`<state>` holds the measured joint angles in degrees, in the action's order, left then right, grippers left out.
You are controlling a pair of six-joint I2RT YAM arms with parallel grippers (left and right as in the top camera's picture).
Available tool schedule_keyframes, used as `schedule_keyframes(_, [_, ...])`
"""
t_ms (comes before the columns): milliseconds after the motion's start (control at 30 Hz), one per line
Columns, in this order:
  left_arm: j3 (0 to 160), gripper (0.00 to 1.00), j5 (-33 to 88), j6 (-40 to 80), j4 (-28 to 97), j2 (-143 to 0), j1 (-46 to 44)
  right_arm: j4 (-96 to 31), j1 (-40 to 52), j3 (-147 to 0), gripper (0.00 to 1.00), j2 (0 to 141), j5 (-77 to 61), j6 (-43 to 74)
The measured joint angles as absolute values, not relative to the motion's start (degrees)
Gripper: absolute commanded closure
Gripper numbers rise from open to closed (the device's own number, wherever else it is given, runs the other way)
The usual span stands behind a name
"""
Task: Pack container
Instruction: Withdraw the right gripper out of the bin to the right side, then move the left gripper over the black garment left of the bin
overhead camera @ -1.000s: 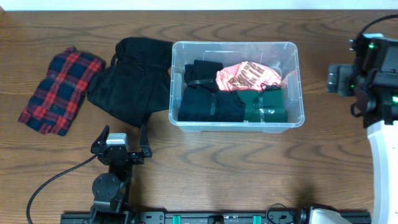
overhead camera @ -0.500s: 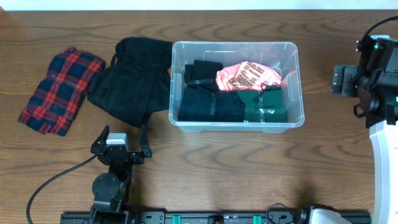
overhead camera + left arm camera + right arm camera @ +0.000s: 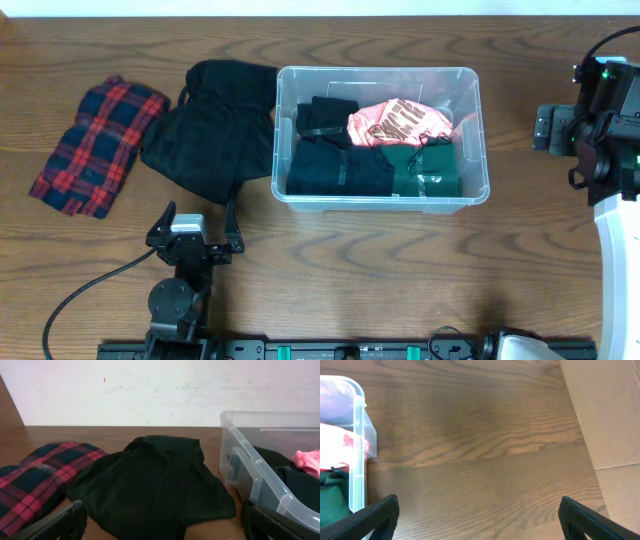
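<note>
The container (image 3: 480, 150), a clear plastic bin, stands mid-table and holds folded black clothes (image 3: 335, 165), a pink garment with lettering (image 3: 398, 122) and a green one (image 3: 428, 168). A crumpled black garment (image 3: 215, 130) lies just left of it, with a red-and-blue plaid shirt (image 3: 95, 145) further left. My left gripper (image 3: 199, 210) rests open near the front edge, facing the black garment (image 3: 155, 485). The right gripper (image 3: 556, 128) hovers open, right of the container (image 3: 357, 450), over bare wood. Neither holds anything.
The wooden table (image 3: 350, 260) spreads around the bin. A black cable (image 3: 90, 290) trails from the left arm's wrist at the front left. In the right wrist view a beige surface (image 3: 605, 415) lies beyond the table's edge.
The right arm has shifted slightly to the right, away from the container, then held still. The left arm and the clothes have not moved.
</note>
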<state>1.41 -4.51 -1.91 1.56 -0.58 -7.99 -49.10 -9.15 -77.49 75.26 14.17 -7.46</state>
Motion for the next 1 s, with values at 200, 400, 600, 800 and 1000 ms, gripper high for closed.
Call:
schedule_keyframes(200, [1.4, 0.02, -4.5, -1.9, 1.6, -0.6, -8.0, -49.1, -9.1, -77.5, 0.01, 75.3, 14.2, -7.4])
schedule_keyframes(400, [1.4, 0.02, -4.5, -1.9, 1.6, -0.6, -8.0, -49.1, -9.1, -77.5, 0.01, 75.3, 14.2, -7.4])
schedule_keyframes(600, [1.4, 0.02, -4.3, -1.9, 1.0, -0.6, -8.0, -49.1, -9.1, -77.5, 0.01, 75.3, 14.2, -7.4])
schedule_keyframes(800, [2.3, 0.02, -0.7, -1.9, 1.7, -0.9, -8.0, -49.1, -9.1, -77.5, 0.01, 75.3, 14.2, -7.4])
schedule_keyframes(1000, [17.1, 0.02, 1.0, -1.9, 7.0, -11.7, -8.0, -49.3, -9.1, -77.5, 0.01, 75.3, 14.2, -7.4])
